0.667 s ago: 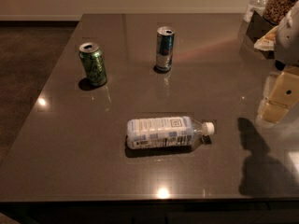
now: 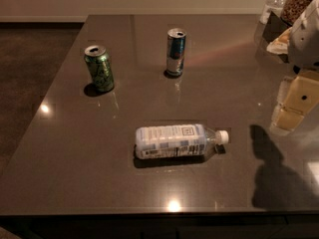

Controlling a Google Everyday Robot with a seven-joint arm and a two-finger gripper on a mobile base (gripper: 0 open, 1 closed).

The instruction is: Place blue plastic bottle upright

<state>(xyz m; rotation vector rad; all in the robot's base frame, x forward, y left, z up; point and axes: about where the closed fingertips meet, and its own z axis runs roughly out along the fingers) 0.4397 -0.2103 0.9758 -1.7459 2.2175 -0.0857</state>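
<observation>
The pale, cream-coloured gripper (image 2: 298,102) hangs just above the right edge of a dark glossy table (image 2: 99,173); it is fully open, and it is well apart from every object. To its left, near the table's front middle, the blue plastic bottle (image 2: 174,141) lies on its side, its white cap (image 2: 222,137) pointing right toward the gripper. Farther back stand a green can (image 2: 99,68) at the left and a slim blue-and-silver can (image 2: 175,52) near the centre, both upright.

bottle (image 2: 174,141) lying on table (image 2: 75,183); wide can (image 2: 99,68) behind left, slim can (image 2: 175,52) behind; gripper (image 2: 295,103) far right.
</observation>
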